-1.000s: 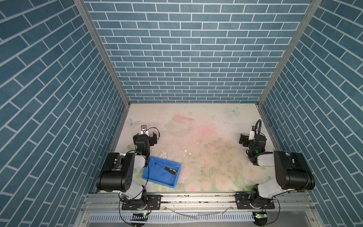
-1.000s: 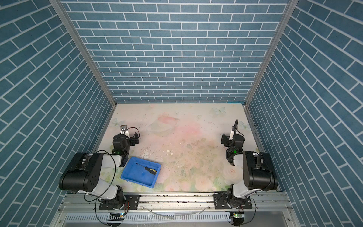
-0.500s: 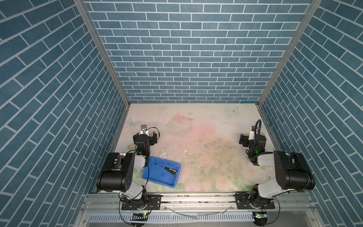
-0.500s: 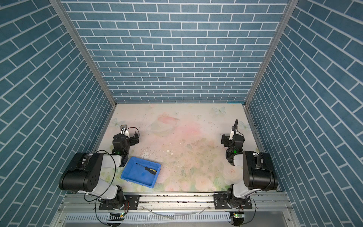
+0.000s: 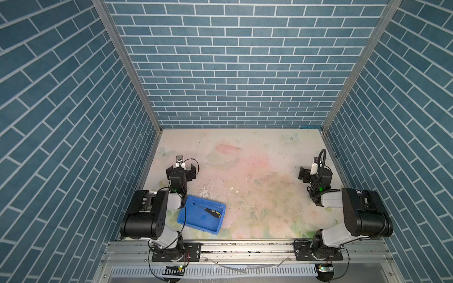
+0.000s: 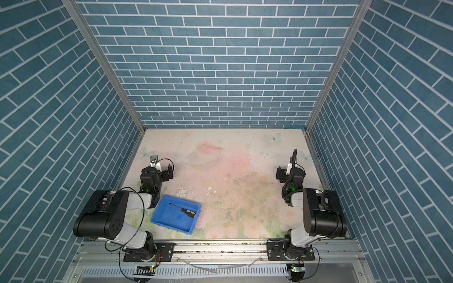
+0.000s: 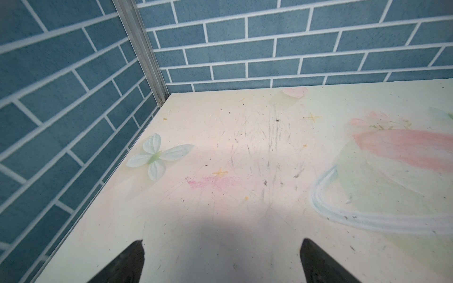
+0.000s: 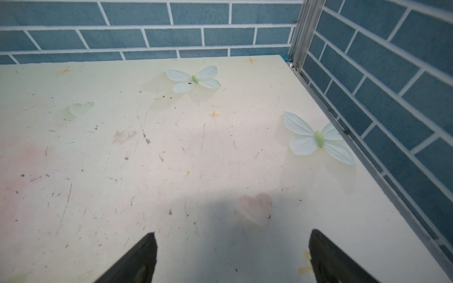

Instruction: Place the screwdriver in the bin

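- The slim screwdriver (image 5: 207, 210) with the black-and-yellow handle lies flat inside the shallow bright blue plastic bin (image 5: 196, 220), slanted across its floor, so the task looks complete.
- The left gripper (image 7: 221, 245) sits just beyond the bin, jaws wide and empty, with nothing left to carry.
- The right gripper (image 8: 231, 235) is well apart from the bin, equally wide and empty, apparently unneeded.

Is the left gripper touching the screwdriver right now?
Apart. In a top view the screwdriver lies in the blue bin, while the left gripper sits beyond it over bare table, jaws open and empty.
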Available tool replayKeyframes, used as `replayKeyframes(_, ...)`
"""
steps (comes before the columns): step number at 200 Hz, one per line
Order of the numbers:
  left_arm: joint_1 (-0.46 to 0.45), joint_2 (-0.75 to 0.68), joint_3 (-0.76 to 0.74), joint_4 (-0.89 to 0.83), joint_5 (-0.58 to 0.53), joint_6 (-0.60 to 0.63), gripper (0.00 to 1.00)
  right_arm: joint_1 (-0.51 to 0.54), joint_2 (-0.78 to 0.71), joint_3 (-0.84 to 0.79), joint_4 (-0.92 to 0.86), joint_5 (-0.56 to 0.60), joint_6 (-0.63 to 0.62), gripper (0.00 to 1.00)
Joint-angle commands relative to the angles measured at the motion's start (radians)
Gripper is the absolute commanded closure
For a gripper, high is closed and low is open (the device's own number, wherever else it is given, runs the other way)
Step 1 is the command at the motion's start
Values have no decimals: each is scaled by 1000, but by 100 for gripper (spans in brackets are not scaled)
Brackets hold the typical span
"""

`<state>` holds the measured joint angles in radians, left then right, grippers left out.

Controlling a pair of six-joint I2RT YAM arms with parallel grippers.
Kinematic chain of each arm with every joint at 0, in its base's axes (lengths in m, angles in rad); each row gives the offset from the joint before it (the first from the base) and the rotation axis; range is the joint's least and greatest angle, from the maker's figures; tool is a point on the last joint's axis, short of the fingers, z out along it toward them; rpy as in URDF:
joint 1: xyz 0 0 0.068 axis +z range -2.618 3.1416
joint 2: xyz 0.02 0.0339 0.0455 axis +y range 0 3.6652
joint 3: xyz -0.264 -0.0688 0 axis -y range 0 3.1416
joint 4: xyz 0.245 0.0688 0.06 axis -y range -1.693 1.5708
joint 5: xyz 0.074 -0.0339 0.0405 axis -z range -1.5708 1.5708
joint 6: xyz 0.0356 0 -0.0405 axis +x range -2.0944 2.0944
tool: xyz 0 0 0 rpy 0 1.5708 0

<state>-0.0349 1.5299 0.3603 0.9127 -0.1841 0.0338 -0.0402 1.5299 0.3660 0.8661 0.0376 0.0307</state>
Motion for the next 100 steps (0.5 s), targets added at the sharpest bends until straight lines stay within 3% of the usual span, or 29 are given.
replayKeyframes(1, 4, 1, -7, 18, 7, -5, 0, -3, -4, -71, 172, 7, 25, 5)
replayKeyframes(15, 4, 1, -7, 19, 6, -5, 0, -3, 16, -152, 346, 34, 40, 5)
replayKeyframes(25, 3, 1, -6, 18, 6, -5, 0, -5, 21, -164, 372, 33, 39, 5)
replayKeyframes(79, 4, 0, -7, 18, 7, -5, 0, -4, 3, -1, 43, 47, 48, 3)
replayKeyframes(100, 4, 0, -6, 18, 8, -4, 0, -5, 6, 27, -4, 34, 44, 3)
